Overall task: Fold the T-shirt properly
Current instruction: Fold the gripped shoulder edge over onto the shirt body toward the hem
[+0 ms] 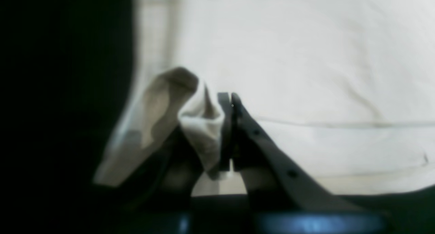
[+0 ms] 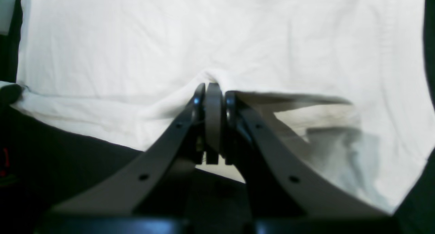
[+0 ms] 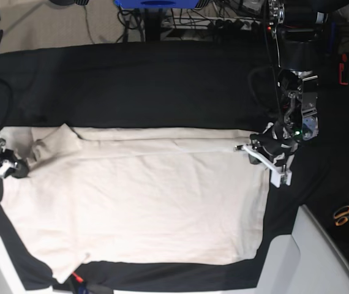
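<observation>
Black, curved fingers (image 2: 176, 125) fill the foreground of the right wrist view, where the right gripper (image 2: 213, 91) is pinched down on a raised ridge of the large, plain cream cotton T-shirt (image 2: 204, 40); the cloth bunches up between the closed tips and sags away on both sides. In the base view that same gripper (image 3: 16, 166) sits at the picture's far left, gripping the garment's shoulder end beside a crumpled short sleeve (image 3: 49, 142).

Spread across the black cloth-covered table (image 3: 162, 86), the T-shirt (image 3: 138, 202) lies mostly flat between the two arms, its top edge turned over in a narrow folded strip running from the sleeve toward the opposite end. Its lower edge reaches nearly to the table's near side, where a grey-white panel (image 3: 315, 257) rises at the lower right.

At the picture's right, the left gripper (image 3: 266, 147) meets the upper corner of the hem end, white finger parts (image 3: 278, 174) jutting past the fabric onto dark table. The left wrist view, soft and blurred, shows this gripper (image 1: 231, 96) with its tips pressed together, a fold of the cream fabric (image 1: 190, 118) clamped in them, draping off to their left, while the rest of the shirt (image 1: 306, 57) stretches flat beyond.

Orange-handled scissors (image 3: 346, 214) lie well apart, at the far right edge.
</observation>
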